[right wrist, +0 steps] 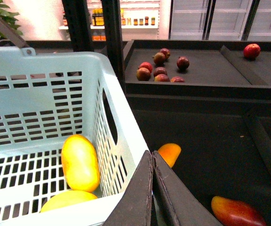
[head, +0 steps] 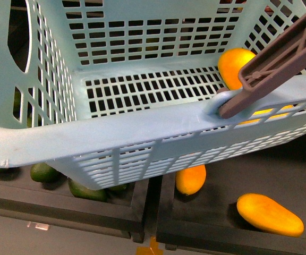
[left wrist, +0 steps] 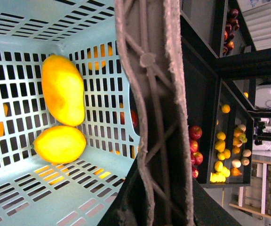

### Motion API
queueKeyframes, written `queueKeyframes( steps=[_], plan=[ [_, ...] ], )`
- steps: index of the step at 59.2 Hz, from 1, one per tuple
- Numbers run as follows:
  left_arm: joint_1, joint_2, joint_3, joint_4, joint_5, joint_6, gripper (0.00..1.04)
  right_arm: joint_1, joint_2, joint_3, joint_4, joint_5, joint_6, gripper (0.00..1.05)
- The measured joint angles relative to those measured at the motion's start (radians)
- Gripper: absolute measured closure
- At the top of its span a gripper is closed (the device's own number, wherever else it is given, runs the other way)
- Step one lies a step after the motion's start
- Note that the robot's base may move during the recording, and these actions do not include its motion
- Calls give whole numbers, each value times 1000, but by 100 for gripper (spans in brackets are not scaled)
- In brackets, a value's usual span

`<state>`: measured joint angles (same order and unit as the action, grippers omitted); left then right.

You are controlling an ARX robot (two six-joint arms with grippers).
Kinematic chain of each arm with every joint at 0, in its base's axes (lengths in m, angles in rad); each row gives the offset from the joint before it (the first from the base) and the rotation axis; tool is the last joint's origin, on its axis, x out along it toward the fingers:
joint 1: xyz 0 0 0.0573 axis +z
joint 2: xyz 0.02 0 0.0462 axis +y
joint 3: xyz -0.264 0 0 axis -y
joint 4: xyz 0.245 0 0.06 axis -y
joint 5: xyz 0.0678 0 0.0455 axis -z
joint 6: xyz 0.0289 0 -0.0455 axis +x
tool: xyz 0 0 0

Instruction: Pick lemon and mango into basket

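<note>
The light teal basket point(head: 142, 127) fills the front view, lifted above the trays. My left gripper point(left wrist: 154, 207) is shut on its brown-grey handle point(left wrist: 149, 94). Inside the basket lie an orange-yellow mango point(left wrist: 62, 89) and a yellow lemon point(left wrist: 60, 143), touching, against one wall. The mango also shows in the front view point(head: 234, 66) behind the handle point(head: 280, 58). My right gripper point(right wrist: 152, 157) is shut and empty, just outside the basket's near rim point(right wrist: 126, 141); the mango point(right wrist: 80, 162) and the lemon point(right wrist: 67, 200) lie inside that wall. Neither gripper shows in the front view.
Dark trays lie below the basket. Loose mangoes point(head: 191, 179) point(head: 270, 214) lie on the right tray, dark green fruits point(head: 44, 172) on the left one. A reddish mango point(right wrist: 236, 212) lies near my right gripper. Dark red fruits point(right wrist: 159, 66) and an apple point(right wrist: 251, 50) sit on farther trays.
</note>
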<state>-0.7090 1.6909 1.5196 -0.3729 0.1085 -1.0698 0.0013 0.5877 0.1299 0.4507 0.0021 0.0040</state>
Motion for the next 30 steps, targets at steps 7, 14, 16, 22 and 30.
queueKeyframes(
  steps=[7, 14, 16, 22, 30],
  plan=[
    [0, 0, 0, 0, 3, 0, 99, 0, -55, -32, -23, 0, 0, 103],
    [0, 0, 0, 0, 3, 0, 99, 0, -103, -54, -50, 0, 0, 103],
    [0, 0, 0, 0, 3, 0, 99, 0, -116, -59, -58, 0, 0, 103],
    [0, 0, 0, 0, 3, 0, 99, 0, -173, -77, -94, 0, 0, 103],
    [0, 0, 0, 0, 2, 0, 99, 0, -232, -93, -138, 0, 0, 103]
  ],
)
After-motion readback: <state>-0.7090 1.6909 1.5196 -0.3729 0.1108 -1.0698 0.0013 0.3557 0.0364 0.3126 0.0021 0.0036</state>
